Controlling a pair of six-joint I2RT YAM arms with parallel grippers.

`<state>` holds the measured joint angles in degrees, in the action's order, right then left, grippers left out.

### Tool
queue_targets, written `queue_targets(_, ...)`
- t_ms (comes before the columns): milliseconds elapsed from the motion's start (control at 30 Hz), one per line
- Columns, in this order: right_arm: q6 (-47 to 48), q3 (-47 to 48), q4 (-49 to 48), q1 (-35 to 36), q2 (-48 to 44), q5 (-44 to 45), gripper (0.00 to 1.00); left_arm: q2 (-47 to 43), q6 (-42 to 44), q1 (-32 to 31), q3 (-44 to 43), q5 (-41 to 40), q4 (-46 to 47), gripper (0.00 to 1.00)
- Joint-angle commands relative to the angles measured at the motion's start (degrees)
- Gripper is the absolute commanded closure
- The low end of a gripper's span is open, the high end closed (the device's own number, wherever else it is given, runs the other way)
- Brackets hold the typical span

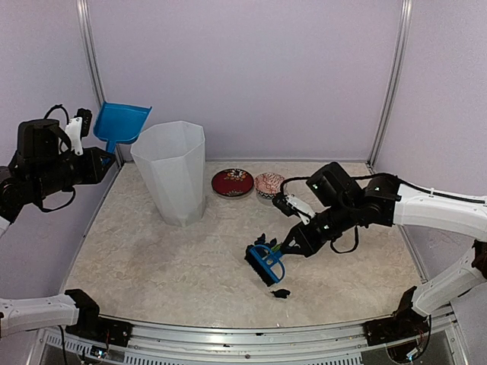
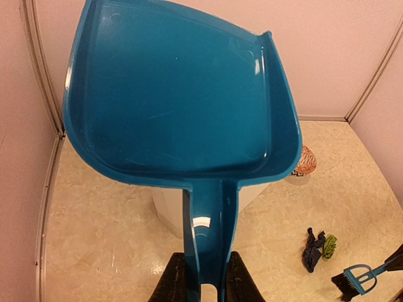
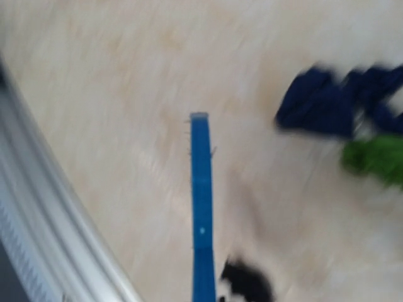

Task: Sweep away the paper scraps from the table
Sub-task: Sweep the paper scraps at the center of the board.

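My left gripper [image 2: 208, 280] is shut on the handle of the blue dustpan [image 2: 182, 94] and holds it raised at the far left [image 1: 122, 122]. My right gripper [image 1: 293, 245] is shut on the handle of the blue brush [image 1: 265, 262], whose black bristles are above the table [image 1: 152, 258]. A navy scrap [image 2: 312, 248] and a green scrap [image 2: 329, 245] lie together just behind the brush head. A black scrap [image 1: 280, 293] lies in front of it. The right wrist view is blurred; it shows the brush [image 3: 201, 207] edge-on, the navy scrap [image 3: 327, 104], the green scrap [image 3: 374, 157] and the black scrap [image 3: 245, 283].
A tall white bin [image 1: 173, 171] stands at the back left of the table, right of the dustpan. A red bowl [image 1: 232, 182] and a small patterned bowl [image 1: 268, 183] sit at the back middle. The metal frame [image 3: 50, 239] runs along the table's edge.
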<state>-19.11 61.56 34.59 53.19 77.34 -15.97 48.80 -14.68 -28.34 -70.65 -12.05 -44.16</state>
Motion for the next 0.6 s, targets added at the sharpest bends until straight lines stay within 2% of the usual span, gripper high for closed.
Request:
queue_targets(0, 5.5, 3.2, 10.4, 3.7, 0.1, -4.3, 1.00, 0.0, 0.8, -0.3, -0.6, 1.7, 2.1, 1.00)
queue_targets(233, 8.8, 6.3, 18.4, 6.8, 4.7, -0.5, 1.00, 0.3, 1.1, -0.3, -0.9, 6.8, 2.6, 1.00)
queue_targets(333, 10.4, 6.9, 20.2, 7.1, 6.9, 4.1, 1.00, 0.0, 1.0, -0.4, -1.2, 7.9, 2.3, 1.00)
queue_targets(567, 15.4, 9.4, 17.6, 7.2, 10.9, 15.2, 1.00, -0.1, 0.4, -0.5, -0.9, 14.8, 2.5, 1.00)
